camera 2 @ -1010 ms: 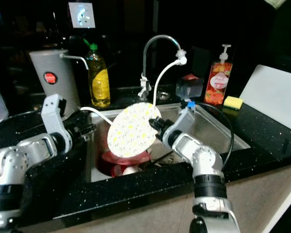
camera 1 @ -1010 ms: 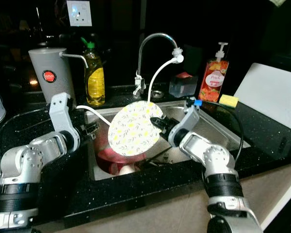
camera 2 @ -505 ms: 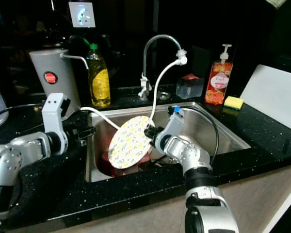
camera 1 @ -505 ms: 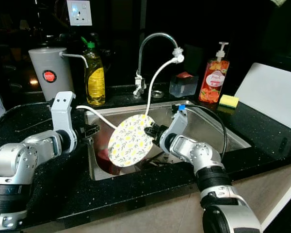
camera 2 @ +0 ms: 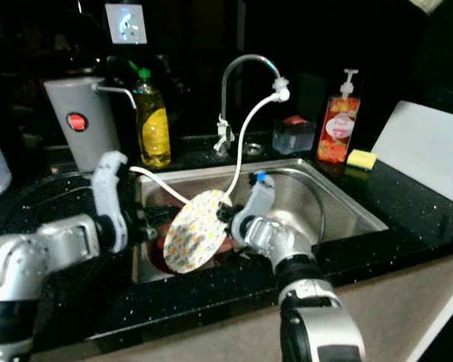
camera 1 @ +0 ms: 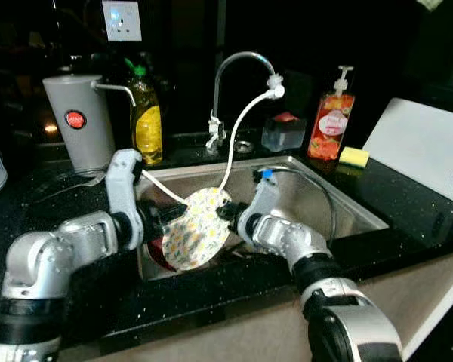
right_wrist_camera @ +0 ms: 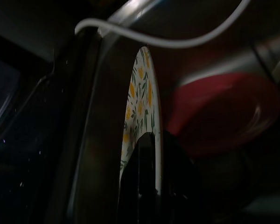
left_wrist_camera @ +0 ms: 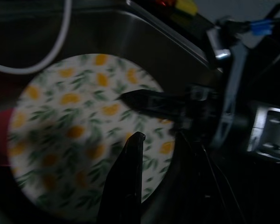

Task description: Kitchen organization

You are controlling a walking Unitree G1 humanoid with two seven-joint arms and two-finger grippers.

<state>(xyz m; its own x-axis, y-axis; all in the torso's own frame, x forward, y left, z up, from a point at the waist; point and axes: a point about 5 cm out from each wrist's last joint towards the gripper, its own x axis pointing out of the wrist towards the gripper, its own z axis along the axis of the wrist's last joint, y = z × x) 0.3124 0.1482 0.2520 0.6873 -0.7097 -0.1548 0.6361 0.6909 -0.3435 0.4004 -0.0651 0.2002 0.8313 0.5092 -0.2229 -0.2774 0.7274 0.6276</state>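
Now right jaws (camera 1: 225, 214) on plate (camera 1: 192, 240)

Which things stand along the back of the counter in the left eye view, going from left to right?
Grey jug → yellow oil bottle → tap → clear box → orange soap dispenser → yellow sponge → white cutting board.

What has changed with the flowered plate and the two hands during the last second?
The right hand has lowered the round yellow-flowered plate into the steel sink, still gripping its edge. The left hand has moved in beside it. The red bowl stays underneath.
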